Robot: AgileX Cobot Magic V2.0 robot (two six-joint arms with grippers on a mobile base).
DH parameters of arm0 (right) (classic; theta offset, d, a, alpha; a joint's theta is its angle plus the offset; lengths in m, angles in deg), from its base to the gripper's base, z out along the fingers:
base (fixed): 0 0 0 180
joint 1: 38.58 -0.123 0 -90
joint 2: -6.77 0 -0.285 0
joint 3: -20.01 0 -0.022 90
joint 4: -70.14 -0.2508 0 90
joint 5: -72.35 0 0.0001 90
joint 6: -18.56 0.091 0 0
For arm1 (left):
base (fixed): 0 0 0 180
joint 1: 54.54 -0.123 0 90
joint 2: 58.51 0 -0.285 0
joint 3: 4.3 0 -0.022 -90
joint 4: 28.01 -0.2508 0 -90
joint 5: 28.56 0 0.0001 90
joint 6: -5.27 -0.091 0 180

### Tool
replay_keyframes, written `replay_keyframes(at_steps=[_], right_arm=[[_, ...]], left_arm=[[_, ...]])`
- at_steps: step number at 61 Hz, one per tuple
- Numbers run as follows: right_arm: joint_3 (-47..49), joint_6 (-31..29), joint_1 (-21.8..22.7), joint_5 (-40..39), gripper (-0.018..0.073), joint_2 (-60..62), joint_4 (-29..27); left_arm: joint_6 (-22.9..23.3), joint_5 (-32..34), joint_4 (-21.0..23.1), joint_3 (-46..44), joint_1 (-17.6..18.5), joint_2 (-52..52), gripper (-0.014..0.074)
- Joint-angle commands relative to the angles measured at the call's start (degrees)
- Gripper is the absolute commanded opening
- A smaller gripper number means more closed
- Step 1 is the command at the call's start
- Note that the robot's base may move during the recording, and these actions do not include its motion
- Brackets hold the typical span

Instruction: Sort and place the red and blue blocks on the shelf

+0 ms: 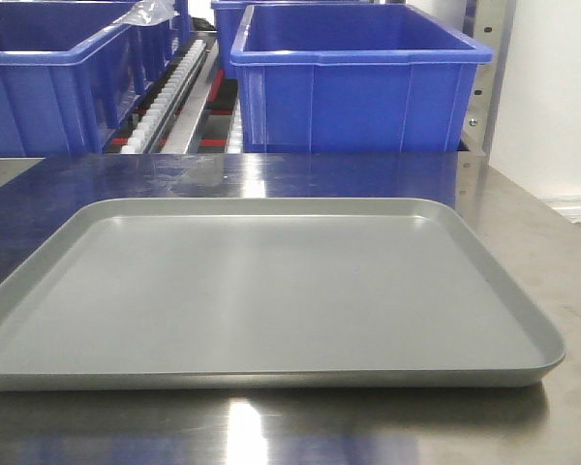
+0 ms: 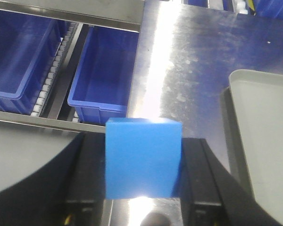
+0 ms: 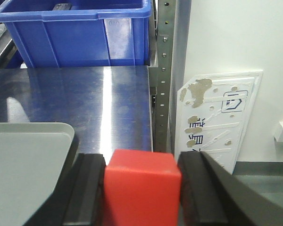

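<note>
The shelf (image 1: 165, 107) with its blue bins (image 1: 358, 87) stands at the far side of the steel tabletop (image 1: 523, 223), and the grey tray (image 1: 271, 291) lies nearer. The left gripper (image 2: 144, 176) clamps the blue block (image 2: 144, 155) left of the tray. The right gripper (image 3: 141, 193) clamps the red block (image 3: 141, 181) right of it.

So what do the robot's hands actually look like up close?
Only the tips show, each from its own wrist camera. The left gripper has two flat, black, matte fingers that widen into dark curved bodies toward the camera. The right gripper looks the same: two black blocky fingers. No cables or markings are visible.
</note>
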Motion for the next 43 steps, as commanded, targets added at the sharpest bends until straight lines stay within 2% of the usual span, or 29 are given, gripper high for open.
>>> replay_keyframes(at_steps=[1,43], right_arm=[[1.67,-0.34,0.19,-5.32,0.0049,-0.11,0.78],[1.67,-0.34,0.19,-5.32,0.0049,-0.11,0.78]], left_arm=[[0.17,4.10,-0.70,-1.61,-0.08,0.26,0.0125],[0.17,4.10,-0.70,-1.61,-0.08,0.26,0.0125]])
